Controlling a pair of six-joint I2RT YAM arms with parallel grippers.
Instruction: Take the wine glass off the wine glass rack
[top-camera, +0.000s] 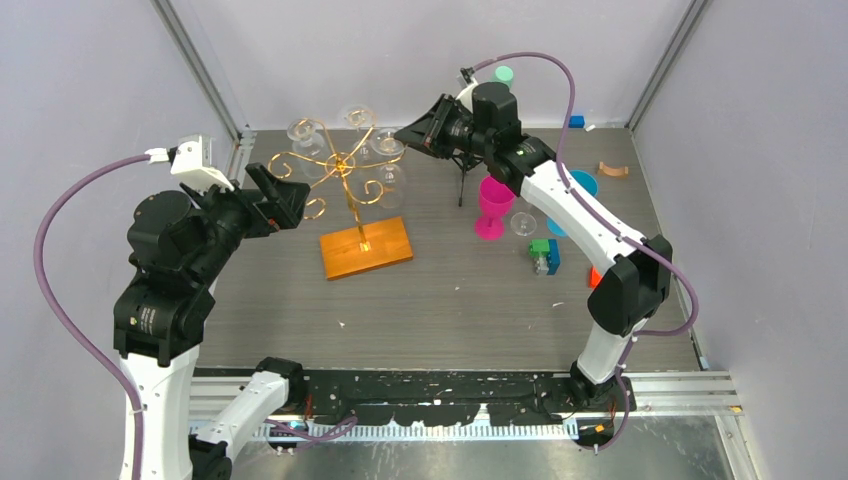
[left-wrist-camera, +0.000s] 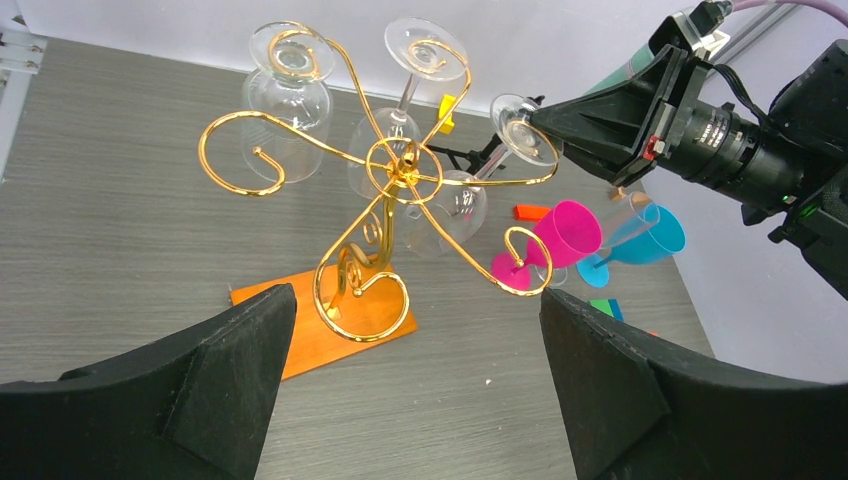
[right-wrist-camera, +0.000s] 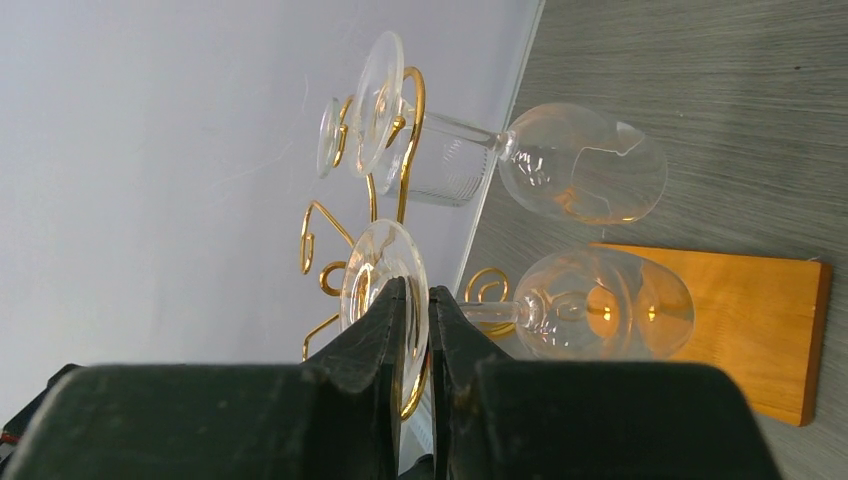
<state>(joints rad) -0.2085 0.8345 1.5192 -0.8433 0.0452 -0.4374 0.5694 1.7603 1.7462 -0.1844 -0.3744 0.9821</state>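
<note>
Your right gripper (right-wrist-camera: 418, 292) pinches the glass (right-wrist-camera: 592, 305) by its foot; your left gripper (top-camera: 283, 197) gapes empty. Grey table (top-camera: 450, 300), pale walls (top-camera: 420, 60).

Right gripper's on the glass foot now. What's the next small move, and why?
Probably draw the right gripper slowly inward along the scroll arm, toward the post. Its fingers look closed on the foot of the wine glass, whose stem hangs in the wine glass rack; sliding inward should free the stem without lifting into the gold wire.
</note>
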